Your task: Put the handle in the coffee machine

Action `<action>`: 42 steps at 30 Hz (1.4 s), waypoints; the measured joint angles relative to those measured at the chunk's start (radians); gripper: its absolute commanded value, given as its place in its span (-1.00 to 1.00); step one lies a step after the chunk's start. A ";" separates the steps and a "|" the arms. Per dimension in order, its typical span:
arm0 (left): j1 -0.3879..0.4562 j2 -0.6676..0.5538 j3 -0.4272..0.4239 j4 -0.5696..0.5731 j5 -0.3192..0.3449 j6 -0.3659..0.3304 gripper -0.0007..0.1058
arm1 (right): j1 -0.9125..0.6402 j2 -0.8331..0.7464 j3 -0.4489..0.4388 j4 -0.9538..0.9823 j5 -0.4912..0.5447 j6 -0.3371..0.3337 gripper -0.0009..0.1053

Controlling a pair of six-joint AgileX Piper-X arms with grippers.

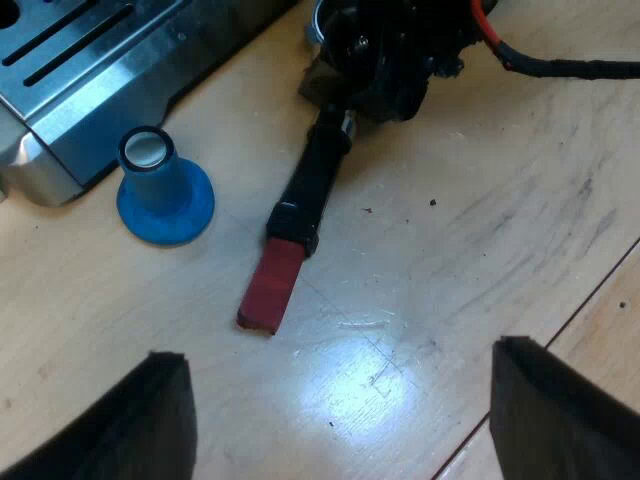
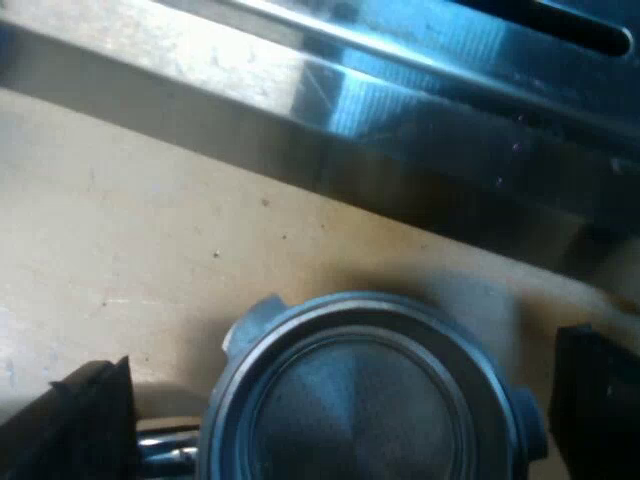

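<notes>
The metal holder lies flat on the wooden table, its dark handle (image 1: 312, 185) ending in a red tip (image 1: 272, 288). My left gripper (image 1: 340, 420) hovers open above the table just short of that red tip, with nothing between its fingers. My right gripper (image 1: 390, 50) is down over the holder's round end. In the right wrist view the holder's round metal basket (image 2: 360, 400) sits between the two fingers of my right gripper (image 2: 340, 410), which stand open on either side of it, close to the espresso machine's steel base (image 2: 420, 130).
A blue tamper (image 1: 163, 190) stands upright on the table between the holder's handle and the machine's slotted drip tray (image 1: 90, 70). Bare wooden table (image 1: 480, 250) stretches away from the handle, with a seam running across it.
</notes>
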 measured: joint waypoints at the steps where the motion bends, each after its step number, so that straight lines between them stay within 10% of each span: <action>1: 0.000 0.000 0.000 0.000 0.000 0.000 0.21 | -0.010 0.000 0.000 0.000 -0.021 0.002 0.61; 18: 0.000 0.000 0.000 0.000 0.000 0.000 0.21 | -0.047 0.001 0.000 0.026 -0.129 0.000 0.59; 32: 0.000 0.000 0.000 0.000 0.000 0.000 0.21 | -0.047 -0.002 0.000 0.035 -0.128 -0.052 -0.98; 42: 0.000 0.000 0.000 0.000 0.015 0.036 0.21 | -0.047 -0.085 0.002 0.131 -0.127 -0.038 -0.98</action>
